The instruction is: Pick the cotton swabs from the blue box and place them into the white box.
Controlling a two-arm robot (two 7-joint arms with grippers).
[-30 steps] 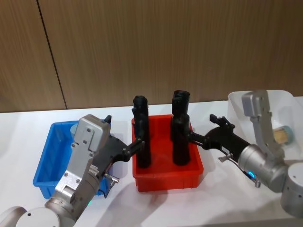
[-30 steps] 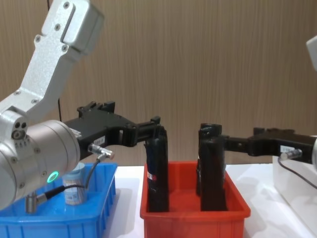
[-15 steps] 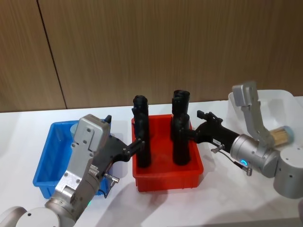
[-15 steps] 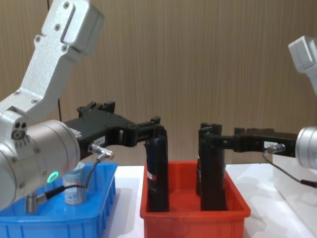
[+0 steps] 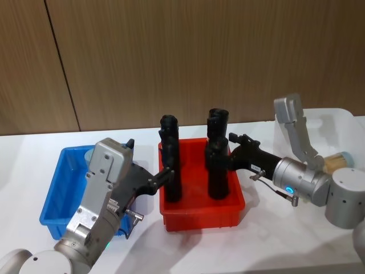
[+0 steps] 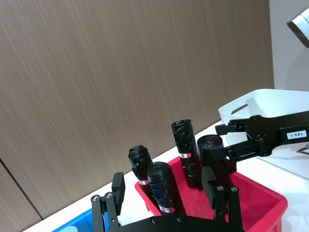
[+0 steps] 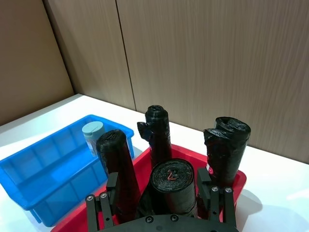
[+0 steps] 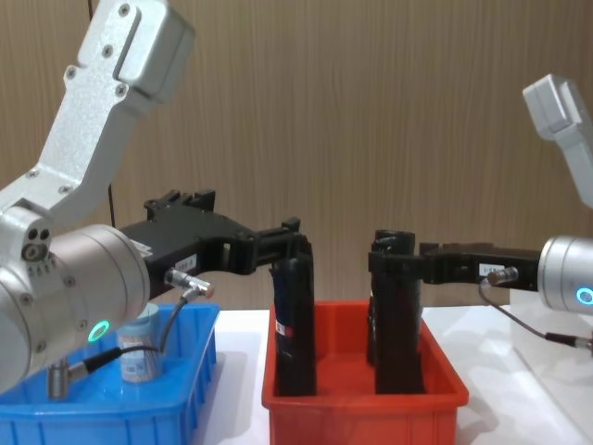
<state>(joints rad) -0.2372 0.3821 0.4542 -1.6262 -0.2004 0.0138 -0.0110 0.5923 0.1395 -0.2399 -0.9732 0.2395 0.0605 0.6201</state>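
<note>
The blue box [image 5: 57,197] sits at the left, and one jar of cotton swabs [image 8: 139,348] stands upright in it, also seen in the right wrist view [image 7: 92,137]. Another jar of cotton swabs [image 5: 337,162] lies in the white box [image 5: 345,123] at the right. My left gripper [image 5: 166,173] hangs open over the gap between the blue box and the red bin, its fingertips beside a black roll. My right gripper [image 5: 231,153] is open over the red bin, its fingers [image 7: 203,178] on either side of the top of a front black roll [image 7: 169,182].
A red bin [image 5: 199,214] between the two boxes holds several tall black rolls [image 5: 170,165] standing upright. A wooden wall closes the back. White tabletop lies in front of the bins.
My right gripper has moved a little further left at the red bin and now reaches the front right black roll. The left arm has not moved.
</note>
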